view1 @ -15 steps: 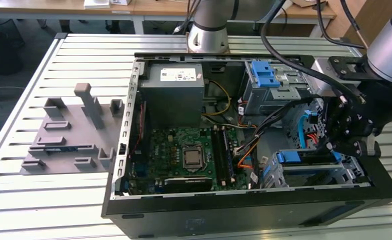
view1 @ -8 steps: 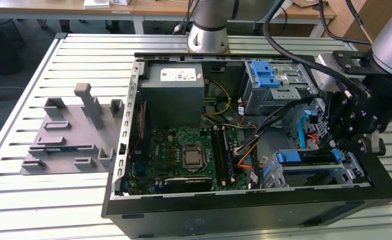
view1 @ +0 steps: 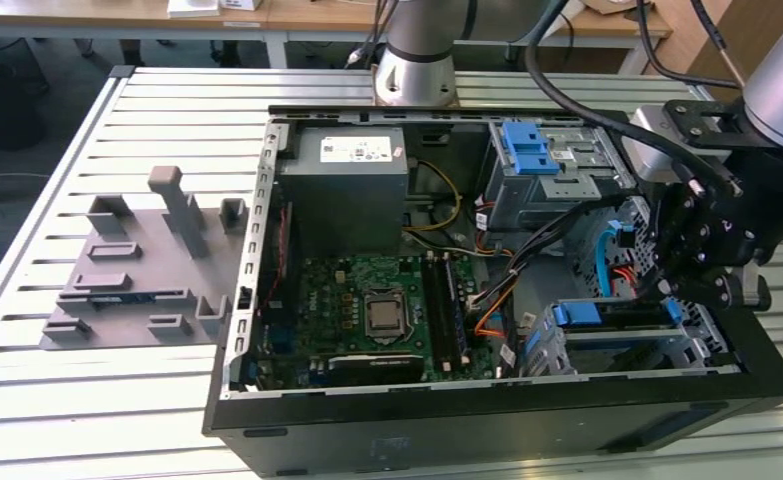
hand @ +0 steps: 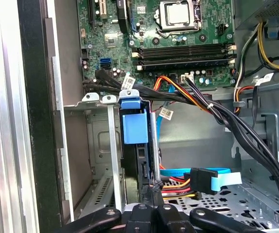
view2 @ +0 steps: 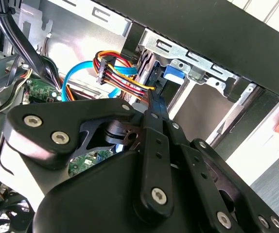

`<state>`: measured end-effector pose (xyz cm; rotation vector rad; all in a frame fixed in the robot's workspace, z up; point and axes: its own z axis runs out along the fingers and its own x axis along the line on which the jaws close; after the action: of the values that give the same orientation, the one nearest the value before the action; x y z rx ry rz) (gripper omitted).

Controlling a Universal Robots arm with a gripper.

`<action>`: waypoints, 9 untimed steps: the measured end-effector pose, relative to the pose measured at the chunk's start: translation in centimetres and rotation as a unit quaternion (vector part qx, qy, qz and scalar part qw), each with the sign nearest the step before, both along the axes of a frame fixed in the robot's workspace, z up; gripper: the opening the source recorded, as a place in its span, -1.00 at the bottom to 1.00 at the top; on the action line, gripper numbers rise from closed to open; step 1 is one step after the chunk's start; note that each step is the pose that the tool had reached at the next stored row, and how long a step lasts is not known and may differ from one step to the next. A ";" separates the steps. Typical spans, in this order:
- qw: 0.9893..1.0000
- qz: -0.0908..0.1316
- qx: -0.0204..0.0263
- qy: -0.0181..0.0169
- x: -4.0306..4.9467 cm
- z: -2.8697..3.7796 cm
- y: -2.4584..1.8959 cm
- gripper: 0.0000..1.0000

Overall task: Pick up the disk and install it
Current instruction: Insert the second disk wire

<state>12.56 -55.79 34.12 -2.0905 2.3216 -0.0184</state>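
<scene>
The disk (view1: 621,316) stands on edge in the drive cage (view1: 691,345) at the front corner of the open computer case, on the exterior view's right. Its blue plastic rail (hand: 134,125) faces the motherboard, and in the first wrist view the disk (hand: 142,162) runs as a dark slab with a silver edge between the cage's metal bars. My black gripper (view1: 675,288) hangs over the cage's outer side. Its fingers (view2: 155,112) are drawn together into one point, which rests against the disk's end by the blue tab (view2: 174,73). Nothing shows between the fingertips of the gripper (hand: 154,190).
Bundled power wires (hand: 178,90) and a blue data cable (hand: 198,174) cross close beside the cage. The motherboard (view1: 378,305), the grey power-supply box (view1: 344,195) and an upper drive bay with blue rails (view1: 538,150) crowd the case. A grey slotted fixture plate (view1: 138,265) lies on the table at the exterior view's left.
</scene>
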 end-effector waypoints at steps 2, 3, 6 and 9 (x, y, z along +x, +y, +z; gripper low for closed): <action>1.000 0.000 0.000 0.000 0.00 0.01 0.00 -0.79; 1.000 0.000 0.000 0.000 0.00 0.01 0.00 -0.79; 1.000 0.000 0.000 0.000 -0.03 0.02 0.00 -0.79; 1.000 0.000 0.000 0.000 -0.21 0.02 0.00 -0.79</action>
<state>12.35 -55.79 34.14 -2.0905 2.3217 -0.0186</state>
